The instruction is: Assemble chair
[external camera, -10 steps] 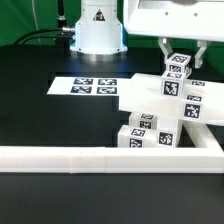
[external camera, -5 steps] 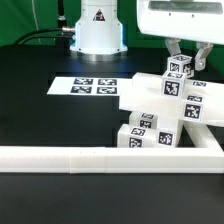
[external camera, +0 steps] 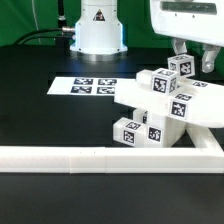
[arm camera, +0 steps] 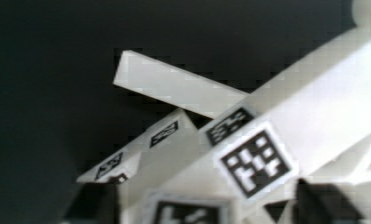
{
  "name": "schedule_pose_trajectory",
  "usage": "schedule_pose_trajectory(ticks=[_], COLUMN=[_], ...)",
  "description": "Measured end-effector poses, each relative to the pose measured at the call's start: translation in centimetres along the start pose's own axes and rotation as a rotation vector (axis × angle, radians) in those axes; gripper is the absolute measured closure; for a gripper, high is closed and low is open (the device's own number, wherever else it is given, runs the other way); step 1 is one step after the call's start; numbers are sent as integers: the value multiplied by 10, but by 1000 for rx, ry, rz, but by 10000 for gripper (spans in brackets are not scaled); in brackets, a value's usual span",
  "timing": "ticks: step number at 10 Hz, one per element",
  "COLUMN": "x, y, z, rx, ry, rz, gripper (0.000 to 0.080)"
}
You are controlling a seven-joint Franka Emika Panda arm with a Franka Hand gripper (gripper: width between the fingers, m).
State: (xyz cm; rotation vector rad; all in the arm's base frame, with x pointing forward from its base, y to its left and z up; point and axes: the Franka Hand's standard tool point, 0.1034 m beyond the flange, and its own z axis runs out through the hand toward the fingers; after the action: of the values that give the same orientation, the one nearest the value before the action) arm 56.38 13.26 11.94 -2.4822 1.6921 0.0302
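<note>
Chair (external camera: 160, 105) looks mostly joined but leans tilted on the surface (external camera: 45, 125), needing righting; gripper (external camera: 194, 58) just above, spread, holding nothing

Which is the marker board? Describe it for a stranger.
Start at the robot's white base. On the black table just before it lies the marker board. Unlike the chunky chair pieces on the exterior view's right, it is thin, flat, with four tags.

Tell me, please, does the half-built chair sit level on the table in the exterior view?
No, the chair leans, with its flat slab sloping downward toward the exterior view's right.
</note>
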Motion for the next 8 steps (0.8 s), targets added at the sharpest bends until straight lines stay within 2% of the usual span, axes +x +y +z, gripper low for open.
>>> schedule_pose_trajectory(ticks=[1,2,7,8], x=[4,6,6,8], y=[0,1,1,2], z=[0,-1,1,1], rx=[6,7,6,-1], ry=[-11,-10,-10,-4], rz=[-28,-110,-436,-571], gripper=[203,166,151,151])
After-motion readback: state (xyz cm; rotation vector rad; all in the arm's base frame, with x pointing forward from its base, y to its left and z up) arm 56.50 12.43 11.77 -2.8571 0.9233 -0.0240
